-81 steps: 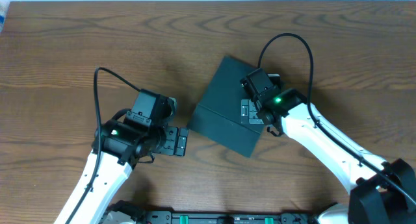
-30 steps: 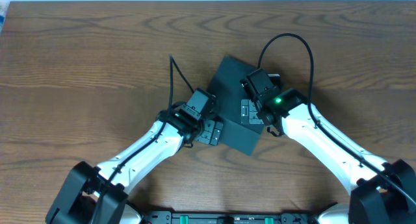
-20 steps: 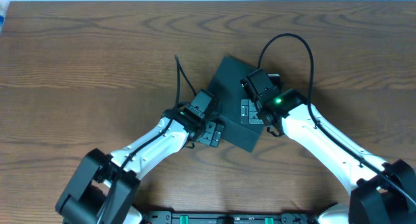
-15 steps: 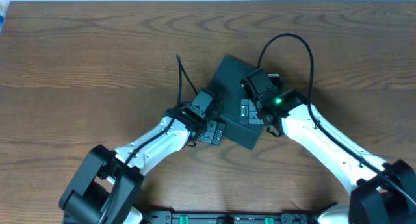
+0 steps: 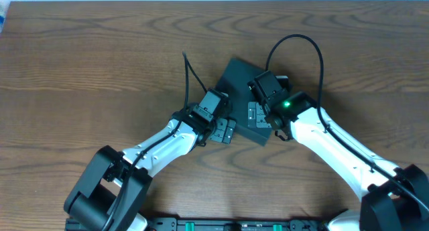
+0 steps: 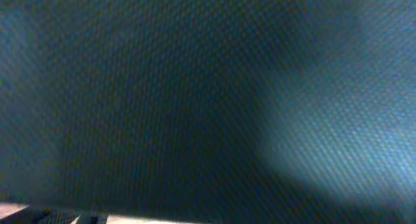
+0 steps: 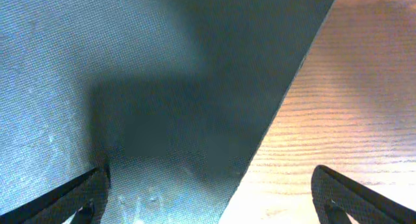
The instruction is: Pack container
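Note:
The container (image 5: 236,84) is a dark green-black square box lying at an angle in the middle of the table, lid flap still open. My left gripper (image 5: 226,131) presses against its lower left side. The left wrist view is filled by the container's dark woven surface (image 6: 208,87), and the fingers do not show there. My right gripper (image 5: 255,115) is open above the container's lower right part. In the right wrist view (image 7: 211,185) one finger is over the container (image 7: 130,68) and the other is over the table. No snack packets are in view.
The brown wooden table (image 5: 100,57) spreads round the container and also shows in the right wrist view (image 7: 351,107). A black cable (image 5: 295,40) loops over the right arm. Another cable (image 5: 191,70) rises from the left arm beside the container.
My left arm swung in from the lower left to the container's side and has crept further right against it. The container's lower corner has shifted slightly. The right arm has stayed put.

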